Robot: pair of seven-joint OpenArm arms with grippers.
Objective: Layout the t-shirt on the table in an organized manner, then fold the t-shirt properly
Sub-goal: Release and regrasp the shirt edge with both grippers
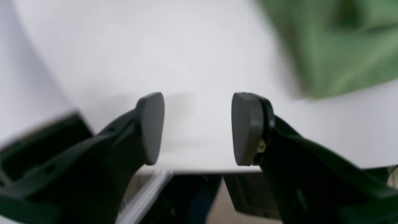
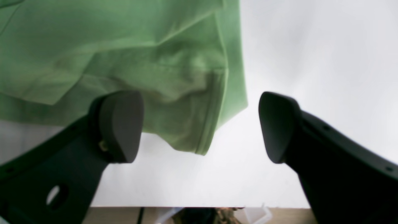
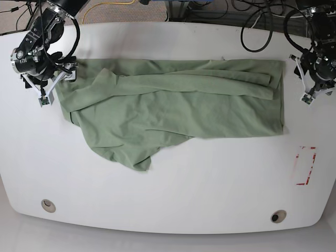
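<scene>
bright even light, soft shadows, blurred t-shirt (image 1: 335,46) in wrist views, base view sharp

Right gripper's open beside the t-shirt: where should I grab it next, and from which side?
Judging from the base view, take the t-shirt's far left corner, just below the right gripper. Come from above, pinching its tip. The right gripper is open, holding nothing.

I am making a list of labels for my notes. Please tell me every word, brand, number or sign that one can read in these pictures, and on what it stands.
No readable text in any view.
t-shirt: plain green, no print or label showing.
table: a red-outlined rectangle mark only, no letters in it.
</scene>
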